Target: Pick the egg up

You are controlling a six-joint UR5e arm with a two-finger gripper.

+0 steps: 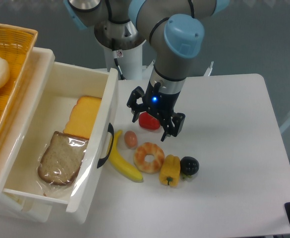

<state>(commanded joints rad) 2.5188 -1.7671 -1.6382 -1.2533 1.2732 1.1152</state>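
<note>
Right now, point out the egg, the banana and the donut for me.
egg [130, 139], fixed camera view, middle of its shell.
banana [123, 161], fixed camera view, middle of its curved body.
donut [156, 157], fixed camera view, right side of its ring.

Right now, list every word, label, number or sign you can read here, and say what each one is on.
No text here can be read.
Small red and white sticker on the robot base column: too small and blurred to read.
Egg, banana and white bin: no markings visible.
</note>
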